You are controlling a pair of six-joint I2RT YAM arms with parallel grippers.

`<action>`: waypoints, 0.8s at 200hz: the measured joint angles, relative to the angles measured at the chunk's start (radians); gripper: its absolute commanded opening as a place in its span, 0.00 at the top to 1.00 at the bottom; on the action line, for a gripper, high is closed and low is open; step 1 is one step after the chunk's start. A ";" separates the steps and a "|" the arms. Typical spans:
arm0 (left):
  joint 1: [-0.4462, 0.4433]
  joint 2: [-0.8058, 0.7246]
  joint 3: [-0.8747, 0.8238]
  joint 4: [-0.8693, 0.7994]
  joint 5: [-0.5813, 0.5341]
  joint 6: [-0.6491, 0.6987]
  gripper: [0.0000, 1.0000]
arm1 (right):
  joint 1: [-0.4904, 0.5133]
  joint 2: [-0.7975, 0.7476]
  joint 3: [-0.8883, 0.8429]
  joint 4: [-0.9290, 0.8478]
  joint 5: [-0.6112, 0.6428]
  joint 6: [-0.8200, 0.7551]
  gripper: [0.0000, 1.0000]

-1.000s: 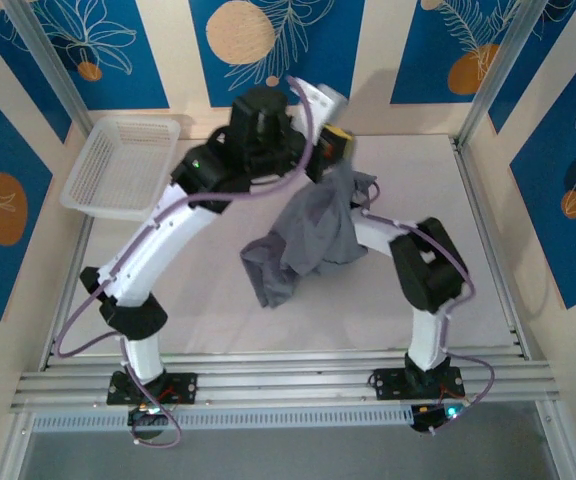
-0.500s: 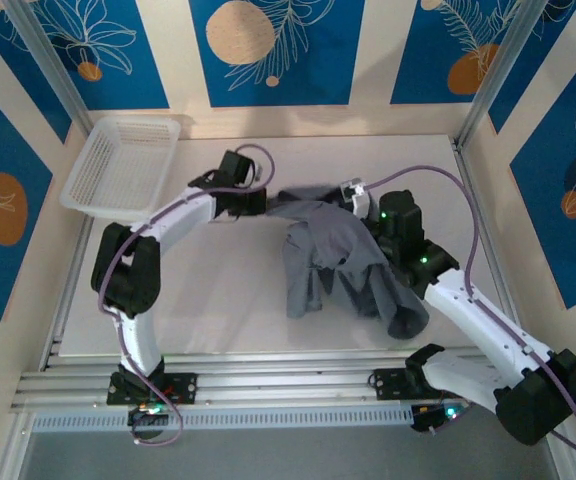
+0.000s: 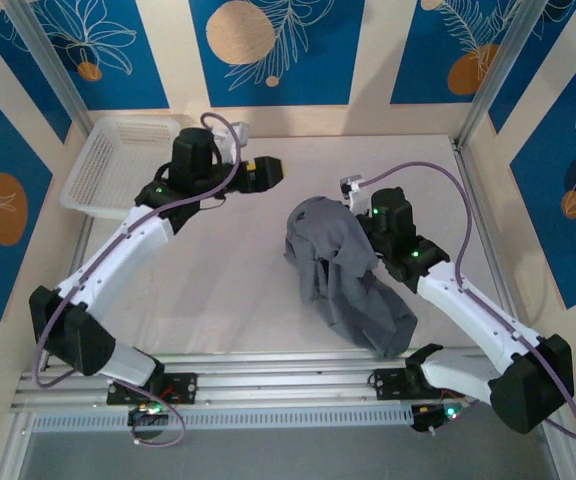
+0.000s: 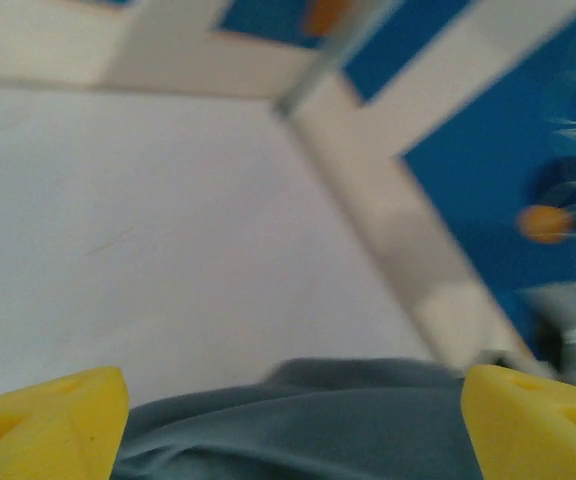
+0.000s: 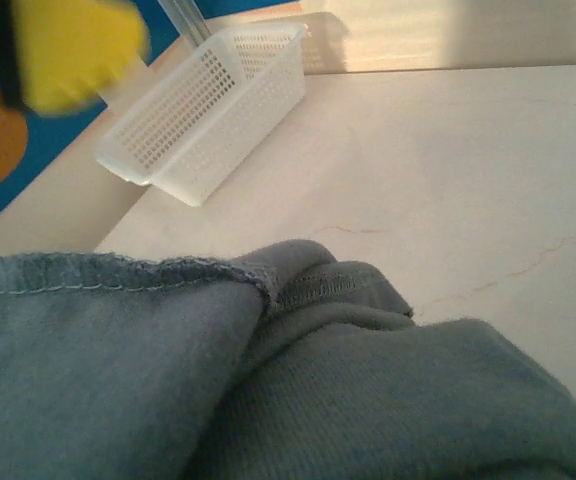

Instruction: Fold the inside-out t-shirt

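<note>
Your left tool (image 3: pixel 271 172) hangs spread wide, clear to the left of the crumpled slate-grey cloth t-shirt (image 3: pixel 343 275) heaped on the white counter (image 3: pixel 218 290), long axis far-left to near-right; your right tool (image 3: pixel 356 203) is clamped on its far edge, so right's nearer.

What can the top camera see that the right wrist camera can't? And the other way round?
Top camera's extras: the left arm and right arm, the whole crumpled shirt as one heap, and the blue walls. Right wrist camera's extra: the shirt's stitched hem, very close up. Shared: the shirt, the white basket and the pale table.
</note>
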State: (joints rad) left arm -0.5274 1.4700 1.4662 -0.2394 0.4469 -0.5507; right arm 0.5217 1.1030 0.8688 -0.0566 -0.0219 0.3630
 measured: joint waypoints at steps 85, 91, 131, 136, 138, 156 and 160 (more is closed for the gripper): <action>-0.122 0.084 -0.118 -0.028 0.064 -0.031 1.00 | -0.017 0.055 0.069 -0.143 0.111 0.003 1.00; -0.117 0.070 -0.138 -0.034 0.055 -0.032 1.00 | -0.024 0.054 0.073 -0.147 0.113 0.005 1.00; -0.035 -0.064 -0.295 -0.075 -0.063 -0.032 1.00 | -0.116 0.008 0.091 -0.177 0.110 0.042 1.00; -0.023 -0.084 -0.323 -0.078 -0.082 -0.026 1.00 | -0.136 -0.003 0.094 -0.180 0.108 0.048 1.00; -0.021 -0.090 -0.330 -0.080 -0.088 -0.026 1.00 | -0.145 -0.009 0.095 -0.182 0.108 0.050 1.00; 0.017 -0.148 -0.431 -0.091 -0.164 -0.005 1.00 | -0.228 -0.058 0.100 -0.188 0.082 0.086 1.00; 0.026 -0.156 -0.456 -0.092 -0.181 0.001 1.00 | -0.244 -0.069 0.100 -0.189 0.074 0.093 1.00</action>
State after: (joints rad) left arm -0.5018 1.3144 1.0103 -0.3317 0.2661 -0.5495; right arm 0.2775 1.0336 0.9688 -0.2459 0.0517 0.4564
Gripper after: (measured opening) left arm 0.043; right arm 0.055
